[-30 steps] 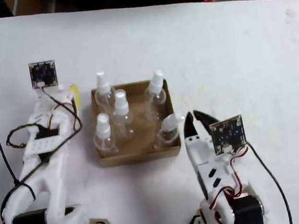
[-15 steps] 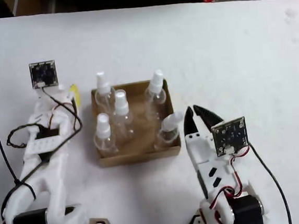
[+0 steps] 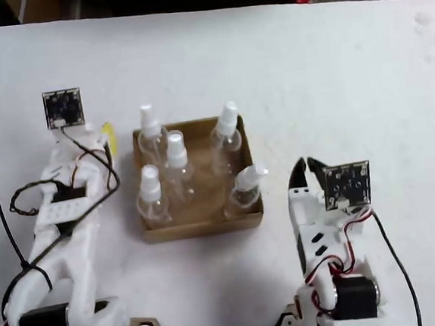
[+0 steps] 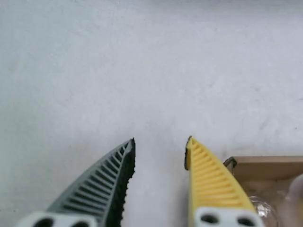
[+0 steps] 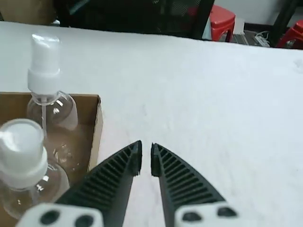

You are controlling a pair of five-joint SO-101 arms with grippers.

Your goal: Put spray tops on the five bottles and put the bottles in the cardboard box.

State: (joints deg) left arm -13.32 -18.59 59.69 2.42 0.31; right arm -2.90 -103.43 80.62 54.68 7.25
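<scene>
since all five bottles [image 3: 177,166] stand inside the box [image 3: 200,227] with white spray tops [image 3: 149,115] on, you are, by the look of it, at the closing step: check the load and back off without upsetting anything. your right gripper [image 5: 146,151] sits over bare table [image 3: 346,68] just right of the box's near right corner, its black jaws drawn in to a mere slit, nothing held. your left gripper [image 4: 159,144] lies at the box's far left corner, jaws moderately apart and empty, the yellow one close beside the cardboard wall. the near right bottle [image 3: 244,193] is the one to watch: it appears to lean, its top [image 3: 253,173] tipped toward the right wall, while the other four look upright. if you choose to straighten it, spread the right jaws wide before you come in, approach from above the wall and not across it, and take the bottle by the body below the collar; clear plastic this light will likely skid or topple at a glancing touch. if you leave it, lift each arm first, then draw it toward its base, so no jaw catches the low wall and drags the box. whether every top is fully seated cannot be told from here.
</scene>
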